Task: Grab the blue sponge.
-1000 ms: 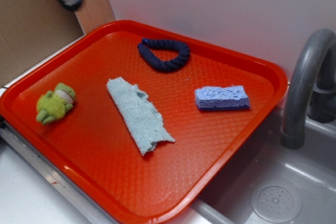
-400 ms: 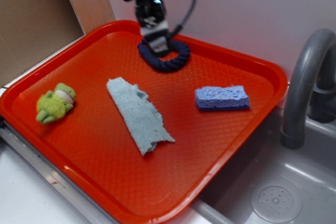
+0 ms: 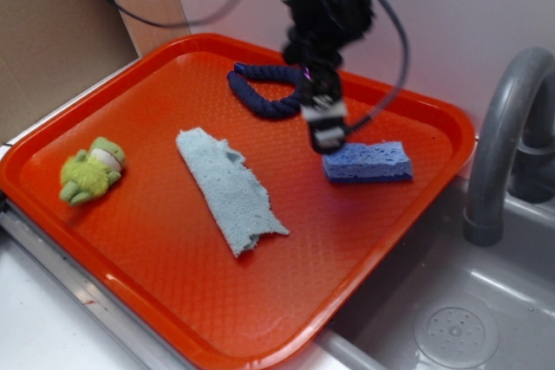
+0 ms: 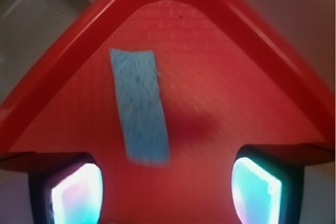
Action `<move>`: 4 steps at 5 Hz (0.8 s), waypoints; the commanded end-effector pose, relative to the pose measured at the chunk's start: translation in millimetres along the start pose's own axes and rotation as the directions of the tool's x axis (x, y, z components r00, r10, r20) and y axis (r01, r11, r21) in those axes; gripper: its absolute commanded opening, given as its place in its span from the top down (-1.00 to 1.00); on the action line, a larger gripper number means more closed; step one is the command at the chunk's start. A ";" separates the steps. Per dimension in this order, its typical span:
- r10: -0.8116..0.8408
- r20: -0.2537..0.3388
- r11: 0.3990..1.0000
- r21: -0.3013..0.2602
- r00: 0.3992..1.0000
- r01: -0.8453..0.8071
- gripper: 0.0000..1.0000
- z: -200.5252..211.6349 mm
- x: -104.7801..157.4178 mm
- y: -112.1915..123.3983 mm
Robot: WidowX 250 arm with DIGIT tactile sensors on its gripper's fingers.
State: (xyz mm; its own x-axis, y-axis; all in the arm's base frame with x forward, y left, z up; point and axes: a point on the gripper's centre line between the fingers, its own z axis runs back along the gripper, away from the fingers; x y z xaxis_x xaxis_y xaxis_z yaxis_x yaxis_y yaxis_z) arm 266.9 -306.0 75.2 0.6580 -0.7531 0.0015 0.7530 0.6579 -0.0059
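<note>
Presently the sponge (image 3: 368, 162) lies flat on the right part of the red tray (image 3: 173, 301), close to the tray's right rim, long side running left-right. Wrist view shows it (image 4: 139, 105) as a long blue strip, left of centre between the finger pads. Likely light, soft and compressible, rough enough not to slip; best taken across its narrow width near the middle, squeezing the long sides. Claw (image 3: 328, 127) hangs just above the sponge's left end, spread wide, holding nothing; both pads (image 4: 77, 195) sit well apart in the wrist view. Left of it: cloth strip (image 3: 230, 190) mid-tray, rope ring (image 3: 270, 93) at far side, green plush (image 3: 91, 171) at left. Grey faucet (image 3: 507, 140) stands right of the tray over a sink. No readable writing or labels anywhere.
</note>
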 end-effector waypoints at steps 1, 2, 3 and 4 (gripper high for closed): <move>-0.151 -0.002 0.988 -0.026 0.988 0.151 -1.00 -15.8 15.3 -31.9; -0.124 -0.050 0.992 0.001 0.991 0.124 -1.00 -29.9 17.0 -35.2; -0.088 -0.067 0.995 0.051 0.994 0.091 1.00 -25.8 17.5 -37.1; -0.058 -0.074 0.996 0.069 0.996 0.063 1.00 -23.2 15.3 -38.7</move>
State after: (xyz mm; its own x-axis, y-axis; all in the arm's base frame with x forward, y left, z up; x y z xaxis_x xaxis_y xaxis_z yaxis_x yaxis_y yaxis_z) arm 265.3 -333.9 33.8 0.6175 -0.7758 -0.1298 0.7860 0.6150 0.0632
